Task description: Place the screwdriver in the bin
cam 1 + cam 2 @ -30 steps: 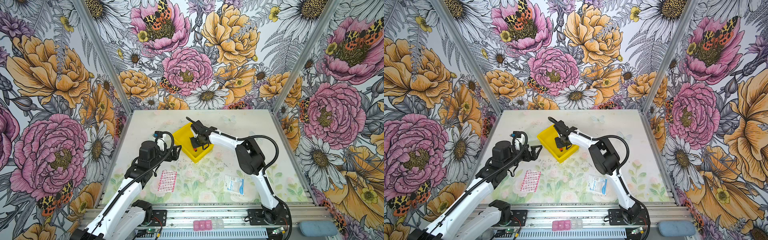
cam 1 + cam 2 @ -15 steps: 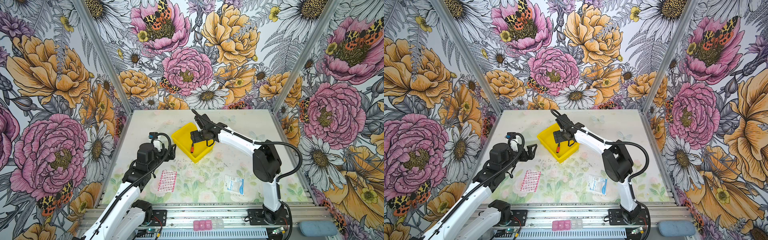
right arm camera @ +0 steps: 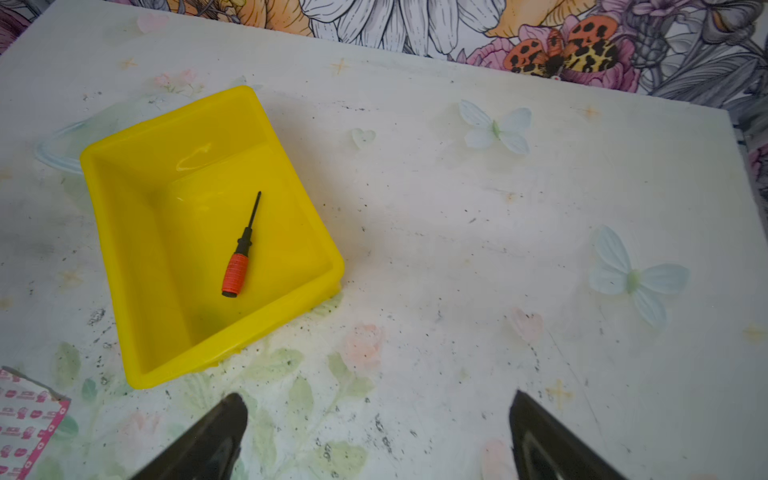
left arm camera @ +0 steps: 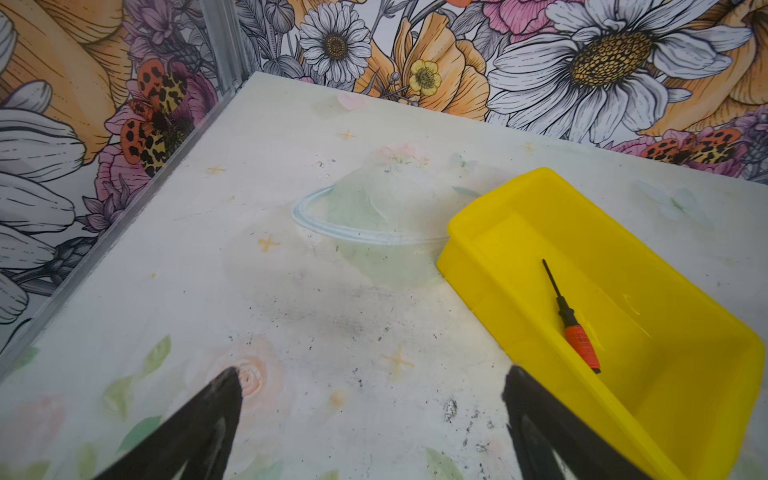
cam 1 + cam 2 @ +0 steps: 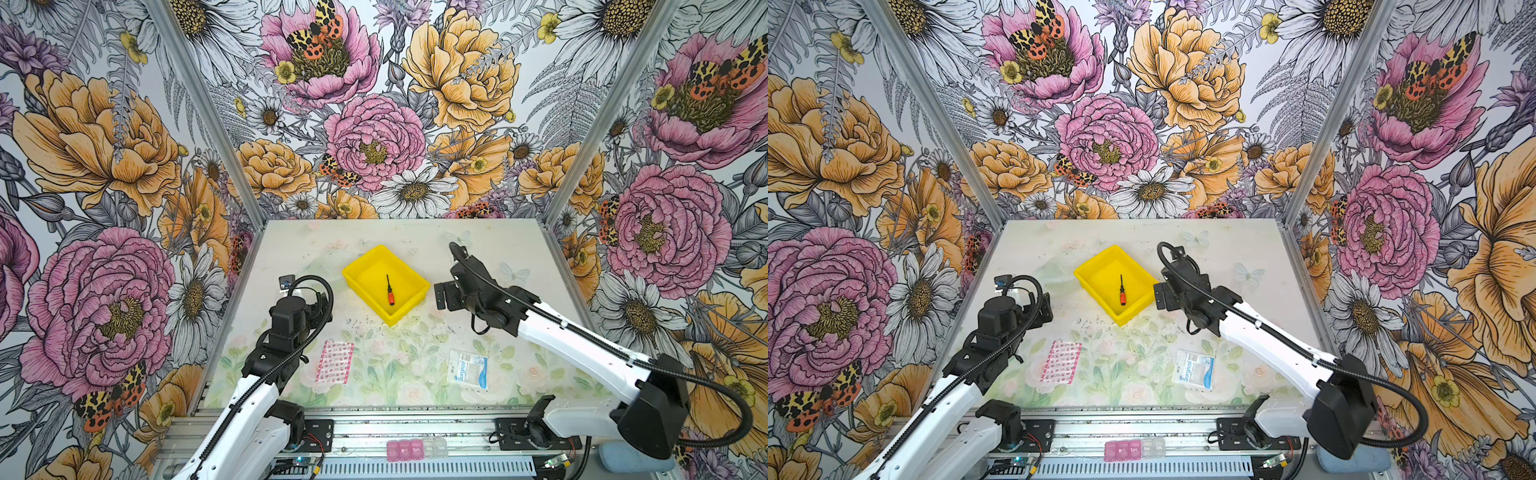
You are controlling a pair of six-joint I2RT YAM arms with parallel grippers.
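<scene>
The yellow bin (image 5: 365, 270) (image 5: 1098, 270) sits mid-table, turned at an angle. Flat on its floor lies the screwdriver (image 5: 390, 291) (image 5: 1122, 291), its red-orange handle toward the front; nothing touches it. It shows too in the left wrist view (image 4: 571, 322) and the right wrist view (image 3: 241, 249), inside the bin (image 4: 665, 353) (image 3: 174, 270). My right gripper (image 5: 441, 295) (image 3: 376, 399) hangs open and empty just right of the bin. On the bin's left, my left gripper (image 5: 322, 300) (image 4: 372, 374) is open and empty over bare table.
A pink blister strip (image 5: 334, 361) lies front left. A white Surgicol packet (image 5: 467, 369) lies front right. A pink pill box (image 5: 405, 450) rests on the front rail. Floral walls close in the table on three sides.
My right gripper opened over the bin and let go of the screwdriver, which now lies inside. The right arm then drew back to the right of the bin. The left arm shifted slightly.
</scene>
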